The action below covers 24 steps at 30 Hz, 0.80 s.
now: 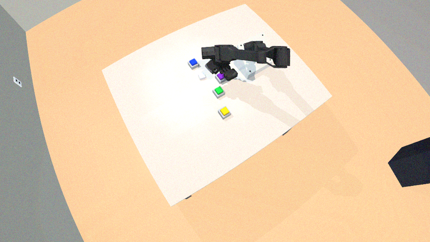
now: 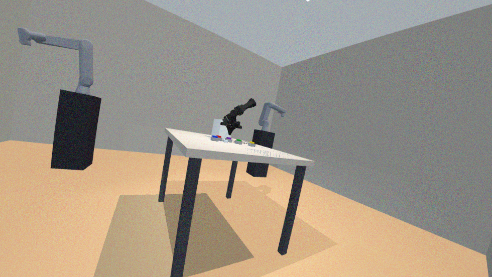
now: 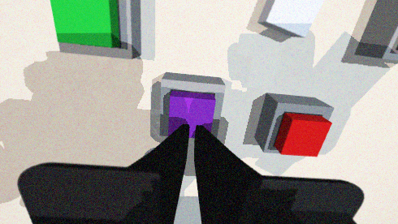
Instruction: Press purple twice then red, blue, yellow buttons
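Note:
My gripper (image 3: 192, 131) (image 2: 230, 133) is shut and empty, its tips a little above the purple button (image 1: 220, 76) (image 2: 229, 138) (image 3: 192, 107). The purple cap stands up from its grey base. The red button (image 3: 304, 135) (image 2: 219, 136) is right of it in the wrist view and hidden by the arm in the top view. The blue button (image 1: 193, 62) (image 2: 214, 136) stands beyond the red one, left of the arm in the top view. The yellow button (image 1: 224, 111) (image 2: 251, 142) stands farthest from the gripper.
The green button (image 1: 219, 90) (image 2: 238, 140) (image 3: 85, 20) stands between purple and yellow. A small white block (image 1: 202, 76) (image 2: 225, 140) (image 3: 294, 14) lies between blue and purple. A pale upright panel (image 2: 216, 126) stands behind the buttons on the white table (image 1: 150, 144).

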Tool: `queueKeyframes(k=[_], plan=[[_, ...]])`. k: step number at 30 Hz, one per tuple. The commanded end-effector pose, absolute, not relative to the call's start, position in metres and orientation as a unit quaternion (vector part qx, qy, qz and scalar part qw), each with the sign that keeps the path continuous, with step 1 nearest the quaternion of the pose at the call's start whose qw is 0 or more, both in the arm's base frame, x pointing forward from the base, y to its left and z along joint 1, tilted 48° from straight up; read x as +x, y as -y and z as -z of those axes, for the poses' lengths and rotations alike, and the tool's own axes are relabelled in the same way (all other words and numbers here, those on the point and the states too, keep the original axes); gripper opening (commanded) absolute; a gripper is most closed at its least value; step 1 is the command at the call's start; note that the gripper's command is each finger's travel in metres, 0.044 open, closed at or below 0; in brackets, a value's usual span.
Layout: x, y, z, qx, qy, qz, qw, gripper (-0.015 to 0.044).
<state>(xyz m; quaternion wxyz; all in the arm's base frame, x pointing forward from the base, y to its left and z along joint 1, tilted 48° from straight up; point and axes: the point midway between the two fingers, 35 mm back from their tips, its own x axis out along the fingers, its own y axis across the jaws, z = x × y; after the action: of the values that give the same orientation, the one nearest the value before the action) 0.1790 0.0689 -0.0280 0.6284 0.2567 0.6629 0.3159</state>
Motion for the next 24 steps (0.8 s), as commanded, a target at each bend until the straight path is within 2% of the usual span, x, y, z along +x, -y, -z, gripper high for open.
queueKeyframes(k=[1, 6, 11, 19, 24], plan=[[0.179, -0.064, 0.023, 0.254, -0.664, -0.317, 0.627, 0.002], [0.184, -0.025, -0.011, 0.253, -0.665, -0.316, 0.628, 0.002], [0.184, -0.018, -0.016, 0.253, -0.665, -0.317, 0.628, 0.002], [0.181, 0.04, 0.045, 0.251, -0.665, -0.314, 0.629, 0.002], [0.18, 0.043, 0.053, 0.251, -0.665, -0.315, 0.629, 0.002]])
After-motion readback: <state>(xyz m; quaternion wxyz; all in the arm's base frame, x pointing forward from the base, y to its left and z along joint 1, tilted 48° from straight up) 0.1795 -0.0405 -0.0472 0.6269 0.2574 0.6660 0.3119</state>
